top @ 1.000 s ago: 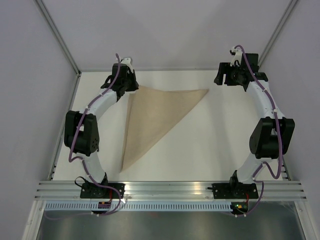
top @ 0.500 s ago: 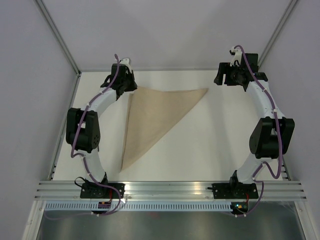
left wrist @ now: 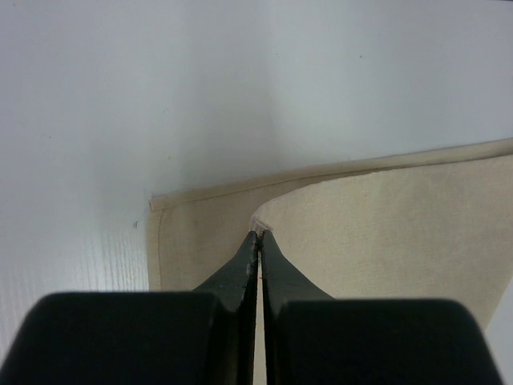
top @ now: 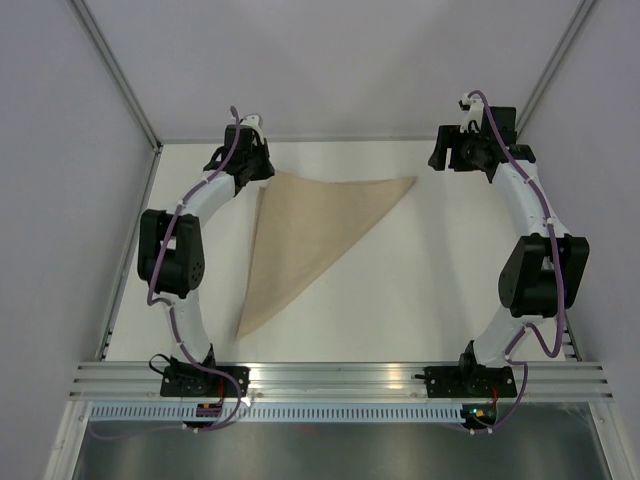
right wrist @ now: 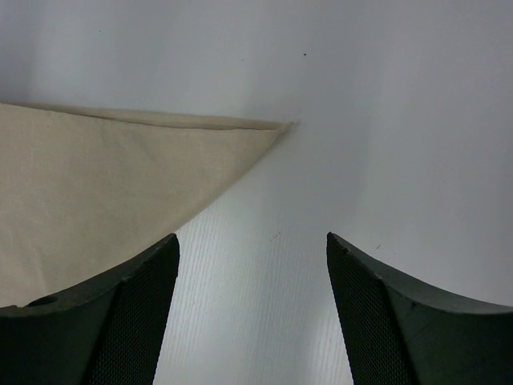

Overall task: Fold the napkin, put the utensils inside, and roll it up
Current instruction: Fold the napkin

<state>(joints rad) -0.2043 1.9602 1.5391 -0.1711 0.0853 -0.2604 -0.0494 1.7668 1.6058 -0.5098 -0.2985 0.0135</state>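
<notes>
Hiding pinched napkin (left wrist: 385,224) corner: left gripper (left wrist: 258,237).

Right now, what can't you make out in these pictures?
- The utensils: in no view; where they lie cannot be told.
- Fingertips of the left gripper: top view, hidden under its wrist.
- Near corner of the napkin: both wrist views, cut off by the frame edges.
- Under the napkin: all views, the cloth hides it.
</notes>
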